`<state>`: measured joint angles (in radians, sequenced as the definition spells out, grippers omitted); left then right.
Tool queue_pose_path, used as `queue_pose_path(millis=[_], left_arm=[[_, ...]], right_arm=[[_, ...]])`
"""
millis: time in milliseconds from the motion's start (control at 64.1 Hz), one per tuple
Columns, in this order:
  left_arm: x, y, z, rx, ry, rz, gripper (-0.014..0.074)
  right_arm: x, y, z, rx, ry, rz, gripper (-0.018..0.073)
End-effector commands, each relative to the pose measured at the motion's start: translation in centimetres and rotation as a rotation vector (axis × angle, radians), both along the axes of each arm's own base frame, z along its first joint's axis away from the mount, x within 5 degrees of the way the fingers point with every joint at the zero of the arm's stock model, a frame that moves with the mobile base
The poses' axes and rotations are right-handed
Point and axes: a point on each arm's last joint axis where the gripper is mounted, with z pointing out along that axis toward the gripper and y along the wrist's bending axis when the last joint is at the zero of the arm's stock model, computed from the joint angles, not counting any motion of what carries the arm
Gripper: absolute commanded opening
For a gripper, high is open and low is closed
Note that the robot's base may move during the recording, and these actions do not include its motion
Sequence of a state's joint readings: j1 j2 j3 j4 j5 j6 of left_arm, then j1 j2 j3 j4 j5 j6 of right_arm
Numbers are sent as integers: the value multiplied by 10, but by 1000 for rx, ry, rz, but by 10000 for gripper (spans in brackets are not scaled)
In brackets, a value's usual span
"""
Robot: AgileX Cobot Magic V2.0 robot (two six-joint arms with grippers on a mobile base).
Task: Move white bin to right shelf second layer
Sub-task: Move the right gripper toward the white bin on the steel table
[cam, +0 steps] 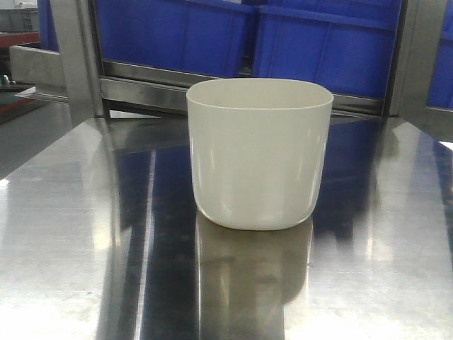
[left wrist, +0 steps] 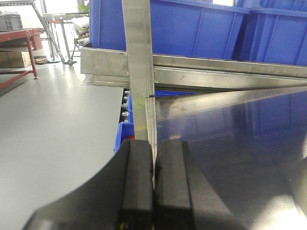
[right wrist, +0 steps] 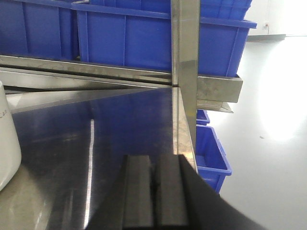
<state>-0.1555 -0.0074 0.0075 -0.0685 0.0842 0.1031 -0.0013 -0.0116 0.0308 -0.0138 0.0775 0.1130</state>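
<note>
Polished steel tabletop [cam: 71, 234] filled the foreground of the front view and mirrored everything behind it. A horizontal steel rail [cam: 141, 88] ran along its rear edge, flanked by upright posts [cam: 74, 57]. Behind the rail stood a row of blue crates [cam: 325, 42].

The white bin [cam: 258, 152] stood upright on the tabletop, near the middle of the front view and well in front of the rail. Its opening faced up and its walls tapered to a rounded base. Its reflection showed on the steel directly below it. Neither gripper touched it. In the right wrist view only a strip of its side wall showed at the left edge of the frame, well apart from the right gripper [right wrist: 154, 160].

The left gripper [left wrist: 153, 148] was closed: its two black fingers [left wrist: 136, 182] met along a thin seam and held nothing. It sat at the left edge of the tabletop, in line with one of the upright posts. Grey floor [left wrist: 53, 143] lay to its left, and a red-framed bench [left wrist: 19, 38] stood far back.

The right gripper was likewise closed and empty, its fingers pressed together. It sat at the right edge of the tabletop, in line with the post on that side. A lower blue crate [right wrist: 211, 153] sat beyond that edge, below tabletop level.
</note>
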Motion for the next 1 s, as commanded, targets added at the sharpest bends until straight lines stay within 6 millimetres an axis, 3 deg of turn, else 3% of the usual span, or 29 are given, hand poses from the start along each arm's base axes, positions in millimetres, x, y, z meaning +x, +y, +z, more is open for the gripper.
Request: queue_pose_path(millis=[0,343,593,749,983], left_arm=[[0,0,-4,-19,-59,2,85],[0,0,-4,-19,-59,2,85],[0,0,-4,-19,-59,2,85],[0,0,-4,-19,-59,2,85],[0,0,-4,-19,-59,2,85]], right_arm=[[-3,0,16,-11,-137,-2,48],[-4,0,22,-11,-203,-2,57],[15,0,27,85,-43,3,57],[46,1,59,99,69,5,57],[114,14,128,98,163,76,57]])
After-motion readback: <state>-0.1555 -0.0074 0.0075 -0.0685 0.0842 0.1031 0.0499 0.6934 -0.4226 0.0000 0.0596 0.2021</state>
